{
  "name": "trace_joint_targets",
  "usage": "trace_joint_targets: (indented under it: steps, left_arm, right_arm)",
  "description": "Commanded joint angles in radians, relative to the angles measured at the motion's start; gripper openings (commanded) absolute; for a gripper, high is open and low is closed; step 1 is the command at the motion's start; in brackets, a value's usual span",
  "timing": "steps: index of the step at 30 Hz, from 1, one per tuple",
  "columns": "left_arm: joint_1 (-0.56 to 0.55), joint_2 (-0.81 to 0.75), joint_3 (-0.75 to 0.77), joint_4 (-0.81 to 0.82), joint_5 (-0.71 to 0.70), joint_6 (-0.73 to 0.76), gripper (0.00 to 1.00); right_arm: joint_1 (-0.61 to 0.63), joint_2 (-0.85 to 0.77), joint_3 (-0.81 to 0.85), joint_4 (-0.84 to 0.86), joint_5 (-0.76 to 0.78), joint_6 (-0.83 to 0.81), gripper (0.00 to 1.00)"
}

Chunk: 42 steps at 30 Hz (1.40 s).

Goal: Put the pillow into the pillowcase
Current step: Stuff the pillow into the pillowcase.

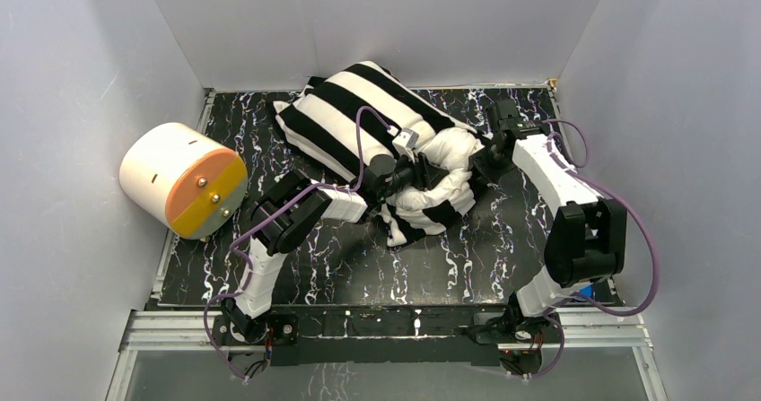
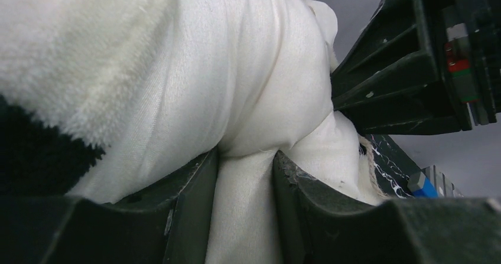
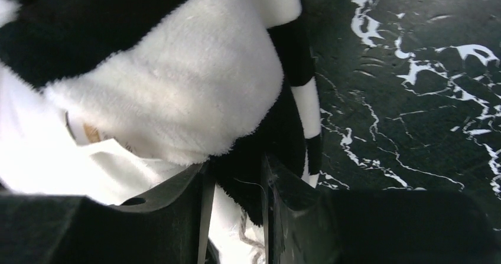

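Note:
The black and white striped pillowcase [image 1: 359,105] lies slantwise at the back middle of the table. The white pillow [image 1: 449,154] bulges out of its near right end. My left gripper [image 1: 408,175] presses in from the left. In the left wrist view it [image 2: 245,157] is shut on a fold of the pillow [image 2: 266,69], beside the pillowcase's fleecy edge [image 2: 59,39]. My right gripper [image 1: 480,163] comes in from the right. In the right wrist view it [image 3: 236,169] is closing on the pillowcase's black edge [image 3: 177,87], with the pillow [image 3: 35,157] showing underneath.
A cream cylinder with an orange face [image 1: 184,179] lies on its side at the left edge. The black marbled tabletop [image 1: 502,248] is walled in white at the left, back and right. The right arm's elbow [image 1: 583,235] stands over the near right.

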Motion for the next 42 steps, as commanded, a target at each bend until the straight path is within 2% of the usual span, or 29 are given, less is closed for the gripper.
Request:
trace_joint_targets:
  steps: [1,5,10,12,13,14,16,18,20,24,26,27,33,35,39,42]
  left_arm:
    - [0.050,0.152,-0.142,-0.453,-0.052,0.021,0.40]
    - [0.055,0.152,-0.149,-0.447,-0.052,0.023,0.40]
    - [0.057,0.147,-0.151,-0.454,-0.058,0.028,0.40]
    - [0.058,0.144,-0.149,-0.461,-0.063,0.030,0.40]
    - [0.059,0.144,-0.147,-0.467,-0.068,0.036,0.40]
    - [0.059,0.147,-0.143,-0.474,-0.078,0.046,0.40]
    - [0.057,0.163,-0.133,-0.488,-0.096,0.079,0.40]
    - [0.057,0.181,-0.121,-0.514,-0.105,0.098,0.39]
    - [0.056,0.192,-0.124,-0.509,-0.111,0.098,0.39]
    - [0.056,0.219,-0.106,-0.532,-0.115,0.092,0.39]
    - [0.056,0.223,-0.100,-0.540,-0.109,0.090,0.39]
    - [0.056,0.222,-0.098,-0.540,-0.107,0.087,0.39]
    - [0.042,0.211,-0.090,-0.547,-0.092,0.058,0.39]
    - [0.034,0.203,-0.095,-0.538,-0.080,0.034,0.39]
    - [-0.022,0.159,-0.109,-0.473,-0.047,-0.041,0.38]
    - [-0.108,0.151,-0.009,-0.485,-0.043,-0.074,0.38]
  right_arm:
    - [0.010,0.049,0.060,-0.163,0.142,0.081,0.38]
    - [0.049,0.070,0.059,-0.266,0.322,0.167,0.34]
    - [0.055,0.093,0.042,-0.270,0.353,0.182,0.32]
    - [0.053,0.094,0.073,-0.284,0.352,0.172,0.20]
    - [0.055,0.087,0.099,-0.299,0.352,0.160,0.08]
    - [0.057,0.076,0.133,-0.320,0.352,0.146,0.00]
    - [0.070,0.030,0.204,-0.336,0.361,0.103,0.00]
    - [0.090,-0.060,0.205,-0.234,0.348,-0.012,0.00]
    - [0.101,-0.184,0.111,-0.023,0.266,-0.161,0.00]
    - [0.101,-0.433,-0.182,0.514,-0.016,-0.394,0.00]
    - [0.101,-0.500,-0.307,0.778,-0.154,-0.448,0.00]
    - [0.101,-0.505,-0.337,0.836,-0.202,-0.461,0.00]
    - [0.101,-0.311,-0.359,1.011,-0.503,-0.588,0.00]
    - [0.098,-0.263,-0.335,1.001,-0.499,-0.642,0.00]
    - [0.059,-0.187,-0.257,0.899,-0.399,-0.768,0.00]
    - [-0.017,-0.117,-0.188,0.832,-0.369,-0.818,0.00]
